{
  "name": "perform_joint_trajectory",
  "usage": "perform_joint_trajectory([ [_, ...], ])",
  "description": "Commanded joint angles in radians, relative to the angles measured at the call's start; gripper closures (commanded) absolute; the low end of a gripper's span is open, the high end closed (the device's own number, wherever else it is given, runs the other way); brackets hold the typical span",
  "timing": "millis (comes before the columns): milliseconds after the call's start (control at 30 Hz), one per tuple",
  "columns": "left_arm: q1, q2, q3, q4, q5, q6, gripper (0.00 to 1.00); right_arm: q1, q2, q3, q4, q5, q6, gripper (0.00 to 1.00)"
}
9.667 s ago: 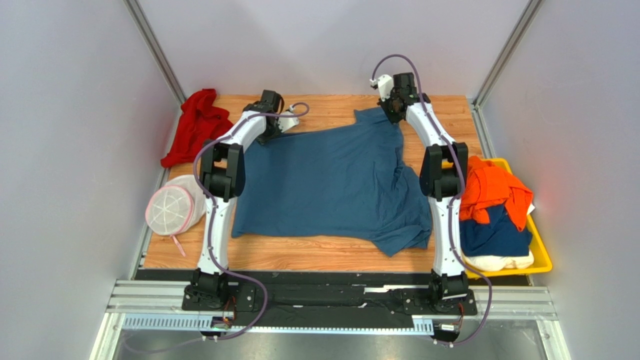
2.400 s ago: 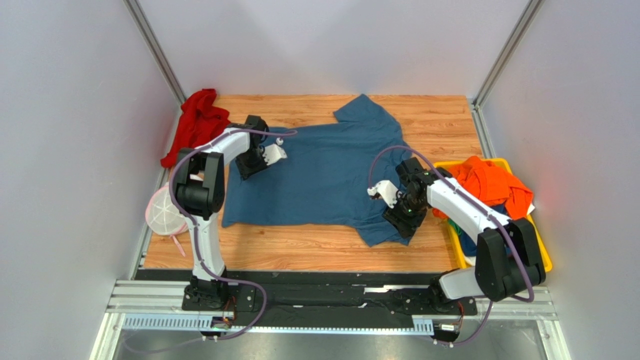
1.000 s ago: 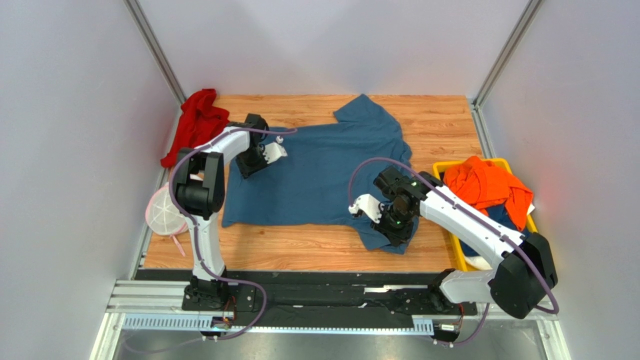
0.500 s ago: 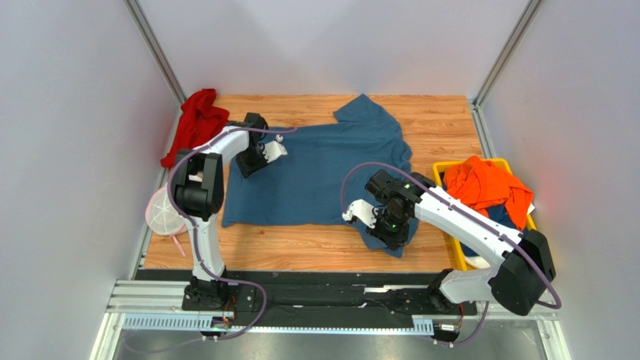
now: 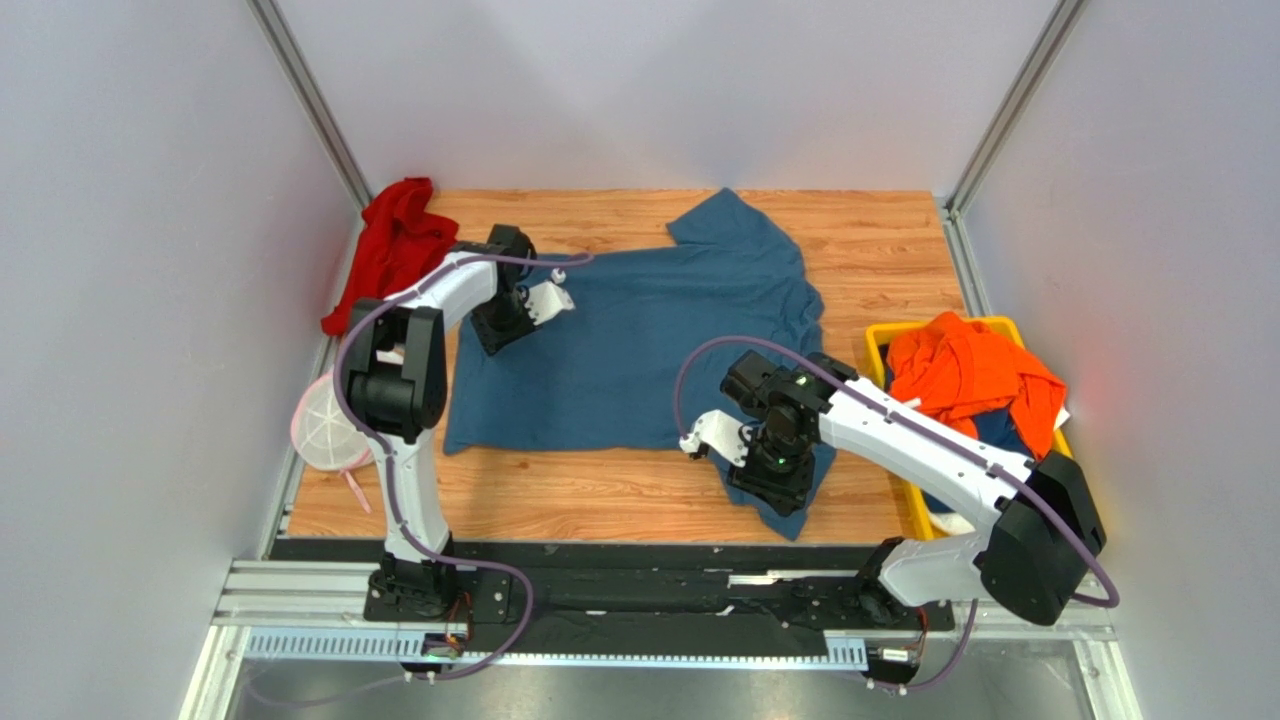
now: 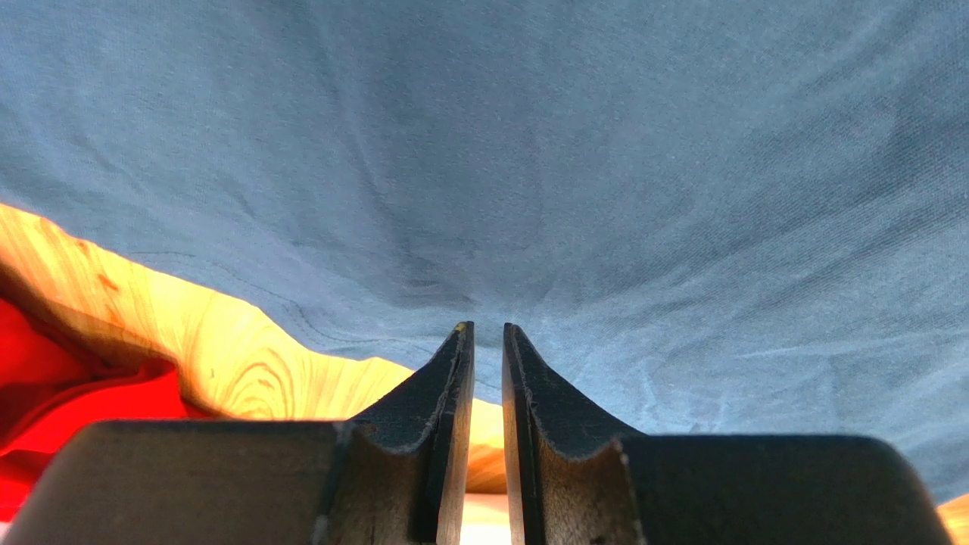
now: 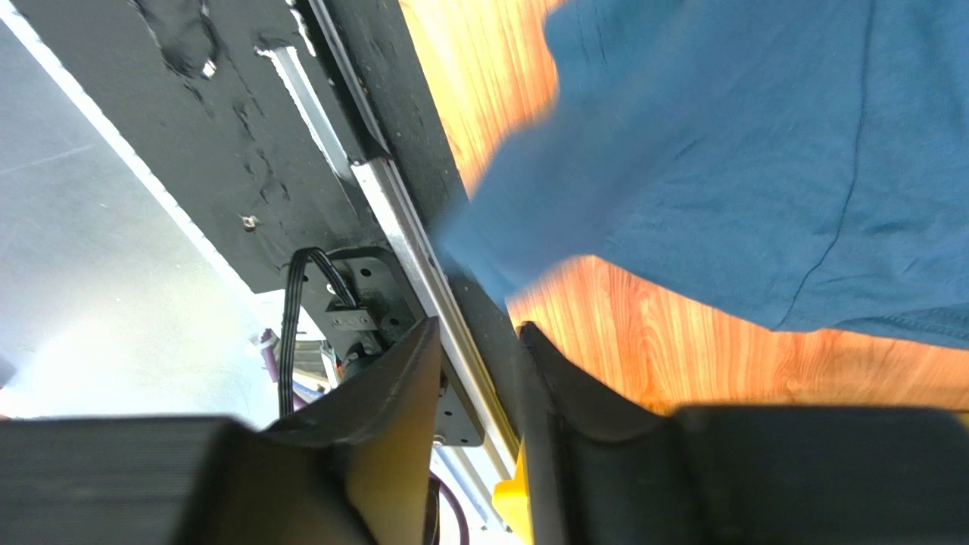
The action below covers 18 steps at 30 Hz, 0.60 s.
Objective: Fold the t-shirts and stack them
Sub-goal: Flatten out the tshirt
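Shirt status: blue shirt (image 5: pixel 646 345) lies spread flat on the table (image 5: pixel 887 240), long axis running 9 to 3 o'clock. The hem sits at 9 and the sleeves at 3. One sleeve points to 12 o'clock; the other trails off toward 5 o'clock, rumpled.

Left arm: reaches up from its base and bends in at the elbow. Left claw (image 5: pixel 505 330) is down on the shirt near the middle of the hem. In the wrist view the left claw (image 6: pixel 480 329) is nearly closed, with only a narrow slit. Cloth lies beneath its tips, with none pinched between them.

Right arm: folds back low across the table's near right. Right claw (image 5: pixel 769 477) is over the 5 o'clock sleeve. In its wrist view the right claw (image 7: pixel 478 335) is parted, with nothing between the jaws. The sleeve beyond is blurred.

Orange shirt (image 5: pixel 977 375) is heaped in the yellow bin (image 5: pixel 1089 525) at 3 o'clock. Red cloth (image 5: pixel 394 248) is bunched at 10 o'clock.
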Motion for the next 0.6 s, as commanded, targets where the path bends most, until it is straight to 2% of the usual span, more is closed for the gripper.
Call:
perform_joint_trajectory([
  [0,-0.001,-0.055,-0.008,-0.01,0.013,-0.001,0.76,0.008,-0.005,-0.014,0.011,0.037,0.015,0.61],
  [200,-0.006,-0.07,-0.019,-0.01,0.015,-0.004,0.76,0.007,-0.065,0.004,0.013,0.106,0.019,0.56],
  [567,-0.007,-0.199,-0.125,-0.005,0.032,-0.021,0.76,0.005,-0.088,-0.099,0.037,0.161,0.019,0.52],
])
